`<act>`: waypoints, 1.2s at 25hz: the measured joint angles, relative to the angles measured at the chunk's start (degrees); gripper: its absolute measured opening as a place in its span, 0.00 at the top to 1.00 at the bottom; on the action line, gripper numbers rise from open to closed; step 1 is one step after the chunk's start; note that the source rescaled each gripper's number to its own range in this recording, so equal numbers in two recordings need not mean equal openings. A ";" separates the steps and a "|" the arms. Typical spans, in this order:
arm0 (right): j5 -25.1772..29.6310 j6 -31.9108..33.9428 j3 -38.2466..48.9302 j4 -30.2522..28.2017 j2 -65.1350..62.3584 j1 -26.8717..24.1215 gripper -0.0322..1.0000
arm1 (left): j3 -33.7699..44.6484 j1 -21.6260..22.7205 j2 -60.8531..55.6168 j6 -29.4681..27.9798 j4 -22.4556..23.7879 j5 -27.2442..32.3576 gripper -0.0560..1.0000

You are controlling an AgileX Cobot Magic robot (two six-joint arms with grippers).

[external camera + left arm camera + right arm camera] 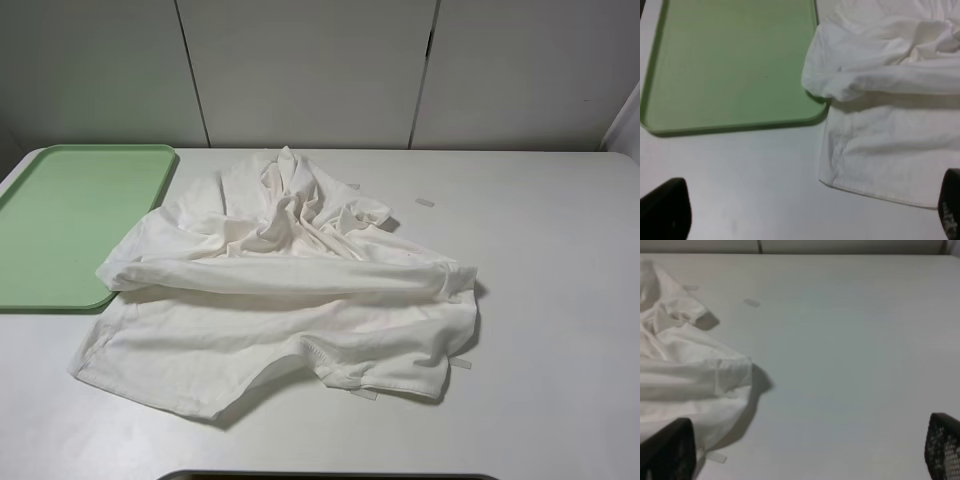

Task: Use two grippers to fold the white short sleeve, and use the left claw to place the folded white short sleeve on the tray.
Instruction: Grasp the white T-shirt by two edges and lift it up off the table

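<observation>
The white short sleeve (290,290) lies crumpled and partly doubled over in the middle of the white table, one edge overlapping the near right corner of the tray (70,220). The pale green tray holds nothing else and sits at the far left. Neither arm appears in the exterior high view. In the left wrist view, the left claw (807,220) is open above bare table, between the tray (730,65) and the shirt's hem (880,185). The right gripper (805,455) is open too, hovering over bare table beside the shirt's edge (680,375). Nothing is between either pair of fingers.
Small pale tape strips lie on the table (560,300): one beyond the shirt (425,202) and one at its right hem (460,363). White wall panels stand behind the table. A dark edge (330,476) shows at the table's front.
</observation>
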 joint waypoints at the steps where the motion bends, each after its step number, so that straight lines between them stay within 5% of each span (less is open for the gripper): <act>1: -0.06 0.00 -0.79 0.38 1.44 0.00 0.00 | -0.93 0.00 1.27 0.00 0.00 0.12 0.02; 9: -0.68 -8.66 -9.39 4.31 17.87 0.00 0.00 | -15.21 0.00 22.92 6.57 0.00 0.17 0.02; 16: -6.78 -20.68 -14.26 8.36 33.56 7.41 0.00 | -22.38 -5.99 36.29 15.38 0.00 0.08 0.03; 23: -12.02 -29.13 -14.74 8.10 50.23 21.84 0.00 | -23.11 -15.93 48.13 24.34 0.00 0.01 0.03; 30: -16.13 -35.87 -14.74 7.20 62.68 26.92 0.00 | -22.75 -19.41 54.96 30.98 0.00 -0.37 0.03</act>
